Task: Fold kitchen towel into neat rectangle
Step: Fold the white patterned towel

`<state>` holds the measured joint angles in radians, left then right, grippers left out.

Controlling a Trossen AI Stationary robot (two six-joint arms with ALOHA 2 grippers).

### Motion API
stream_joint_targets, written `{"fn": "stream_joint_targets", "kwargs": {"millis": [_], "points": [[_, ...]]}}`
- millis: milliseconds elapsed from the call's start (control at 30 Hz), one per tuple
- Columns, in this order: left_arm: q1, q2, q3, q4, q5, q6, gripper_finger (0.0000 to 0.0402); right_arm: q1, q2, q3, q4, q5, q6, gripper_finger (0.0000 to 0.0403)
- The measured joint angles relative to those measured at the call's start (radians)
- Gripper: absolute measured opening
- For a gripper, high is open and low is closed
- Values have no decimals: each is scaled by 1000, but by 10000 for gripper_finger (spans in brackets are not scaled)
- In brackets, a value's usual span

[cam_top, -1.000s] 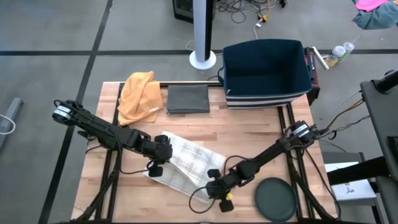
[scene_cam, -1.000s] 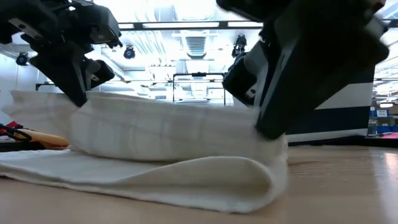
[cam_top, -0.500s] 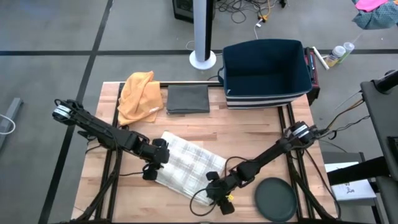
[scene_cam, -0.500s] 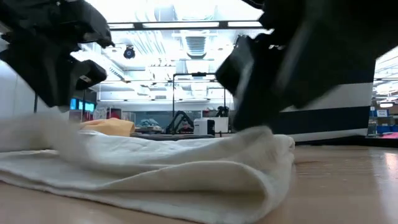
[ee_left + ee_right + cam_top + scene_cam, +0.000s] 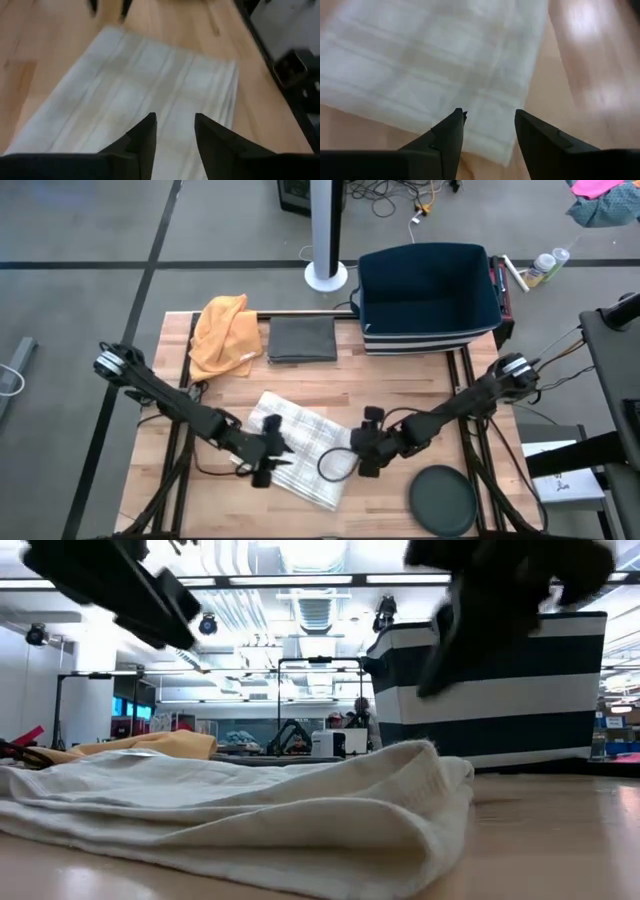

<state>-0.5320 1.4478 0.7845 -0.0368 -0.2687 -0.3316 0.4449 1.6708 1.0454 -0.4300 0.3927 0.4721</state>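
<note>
Kitchen towel (image 5: 300,445): soft woven cloth, off-white with a faint check, matt, slightly nubbly at the folded edge. Table (image 5: 400,385): light wood planks, smooth, with a mild sheen. Orange cloth (image 5: 224,332): soft, rumpled. Grey cloth (image 5: 301,339): flat, matt. Bin (image 5: 428,298): matt dark blue. Dark round plate (image 5: 444,500): smooth, matt.

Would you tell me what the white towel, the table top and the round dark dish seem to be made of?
White towel: soft woven cloth, going by its faint check lines and limp folds. Table top: pale wood with visible plank seams. Round dark dish: smooth, matte, possibly plastic or metal; unclear.
</note>
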Motion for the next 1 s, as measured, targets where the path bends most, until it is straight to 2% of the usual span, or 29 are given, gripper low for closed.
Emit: {"fn": "stream_joint_targets", "kwargs": {"millis": [167,400,500,700,767,833,1000], "points": [[0,202,33,203,-3,77,105,-22,36,-71,45,-9,87,162],[-21,392,138,143,104,87,92,-51,83,-98,63,4,71,164],[-37,456,177,148,111,60,89,-81,83,-105,59,54,34,162],[-22,547,294,160,-79,57,83,-149,65,-97,-10,183,-120,163],[-4,551,345,163,-94,91,81,-166,48,-77,-54,209,-170,166],[12,541,396,85,-91,121,78,-172,21,-55,-99,213,-197,167],[50,442,453,-288,-113,157,77,-132,-78,-44,-129,165,-150,161]]}}
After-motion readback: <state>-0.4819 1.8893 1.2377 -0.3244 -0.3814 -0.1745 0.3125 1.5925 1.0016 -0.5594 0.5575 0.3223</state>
